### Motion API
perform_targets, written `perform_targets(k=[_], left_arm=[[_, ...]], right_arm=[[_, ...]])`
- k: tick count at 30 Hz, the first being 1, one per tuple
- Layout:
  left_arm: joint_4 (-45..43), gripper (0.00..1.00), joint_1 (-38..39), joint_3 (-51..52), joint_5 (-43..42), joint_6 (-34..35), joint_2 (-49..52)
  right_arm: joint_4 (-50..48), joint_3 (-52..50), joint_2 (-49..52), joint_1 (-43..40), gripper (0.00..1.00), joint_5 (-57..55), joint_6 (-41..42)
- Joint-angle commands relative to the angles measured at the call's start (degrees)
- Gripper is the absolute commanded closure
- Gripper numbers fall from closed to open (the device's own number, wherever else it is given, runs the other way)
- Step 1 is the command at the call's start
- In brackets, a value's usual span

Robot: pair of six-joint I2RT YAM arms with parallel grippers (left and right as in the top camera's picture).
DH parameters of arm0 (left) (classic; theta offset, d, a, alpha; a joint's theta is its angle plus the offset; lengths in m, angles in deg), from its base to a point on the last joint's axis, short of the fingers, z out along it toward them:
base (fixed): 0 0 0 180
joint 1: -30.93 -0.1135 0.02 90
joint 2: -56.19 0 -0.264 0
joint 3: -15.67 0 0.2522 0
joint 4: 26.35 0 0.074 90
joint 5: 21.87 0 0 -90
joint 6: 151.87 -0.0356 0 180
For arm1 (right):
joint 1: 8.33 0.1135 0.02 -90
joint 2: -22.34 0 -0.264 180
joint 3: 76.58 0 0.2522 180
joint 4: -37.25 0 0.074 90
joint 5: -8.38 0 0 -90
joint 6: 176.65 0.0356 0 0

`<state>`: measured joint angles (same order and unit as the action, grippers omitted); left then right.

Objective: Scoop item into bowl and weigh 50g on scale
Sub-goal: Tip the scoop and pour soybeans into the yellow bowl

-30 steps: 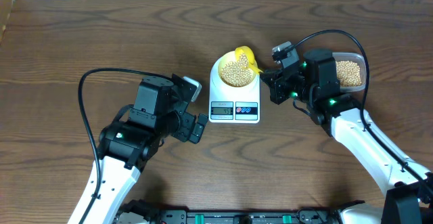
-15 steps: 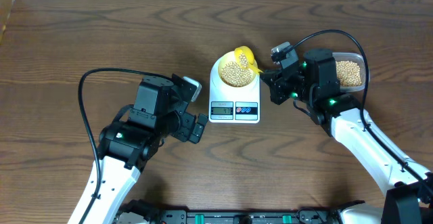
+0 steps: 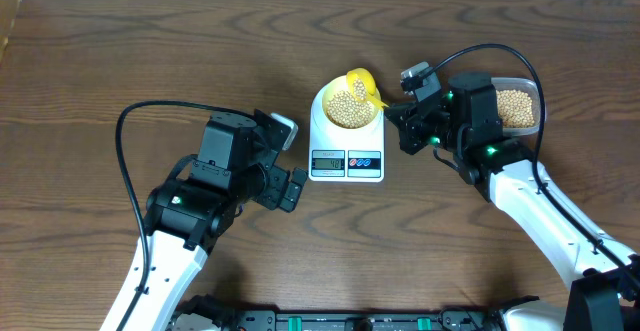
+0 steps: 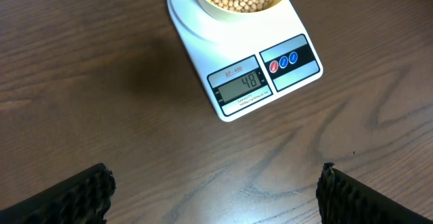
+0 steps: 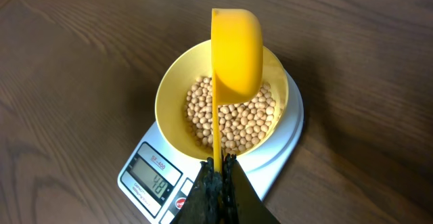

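Gently — right gripper [image 5: 218, 173] pinching the scoop [image 5: 237, 51] tipped over the bowl [image 5: 168, 97] of beans [image 5: 237, 119] on the scale [image 5: 287, 136], left gripper [image 4: 215, 193] spread idle — add just a few, watching the display [image 4: 243, 83].

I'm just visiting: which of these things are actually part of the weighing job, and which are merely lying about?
Part of the job: beans, pale yellow bowl, scale, yellow scoop pinched in the right end effector, clear tub of spare beans.
Just idle: left end effector, open above the wooden table.
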<state>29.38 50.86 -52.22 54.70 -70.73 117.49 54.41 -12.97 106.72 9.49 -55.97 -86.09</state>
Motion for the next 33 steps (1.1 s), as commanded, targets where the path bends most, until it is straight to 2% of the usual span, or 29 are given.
perform_targets(k=[1, 8, 12, 18, 23, 29, 33], left_arm=[[0.0, 0.02, -0.2, -0.1, -0.5, -0.1, 0.1], [0.0, 0.02, -0.2, -0.1, -0.5, -0.1, 0.1], [0.0, 0.02, -0.2, -0.1, -0.5, -0.1, 0.1], [0.0, 0.02, -0.2, -0.1, -0.5, -0.1, 0.1], [0.0, 0.02, -0.2, -0.1, -0.5, -0.1, 0.1], [0.0, 0.02, -0.2, -0.1, -0.4, -0.1, 0.1], [0.0, 0.02, -0.2, -0.1, -0.5, -0.1, 0.1]], right_arm=[[-0.1, 0.1, -0.1, 0.7, 0.99, -0.3, -1.0], [0.1, 0.1, -0.1, 0.7, 0.99, -0.3, -1.2], [1.4, 0.1, -0.1, 0.7, 0.99, -0.3, -5.4], [1.6, 0.1, -0.1, 0.7, 0.99, -2.0, -5.7], [2.2, 0.1, -0.1, 0.7, 0.99, -3.1, -9.1], [1.8, 0.1, -0.1, 0.7, 0.99, -2.4, -3.3], [1.7, 0.1, -0.1, 0.7, 0.99, 0.6, -3.1]])
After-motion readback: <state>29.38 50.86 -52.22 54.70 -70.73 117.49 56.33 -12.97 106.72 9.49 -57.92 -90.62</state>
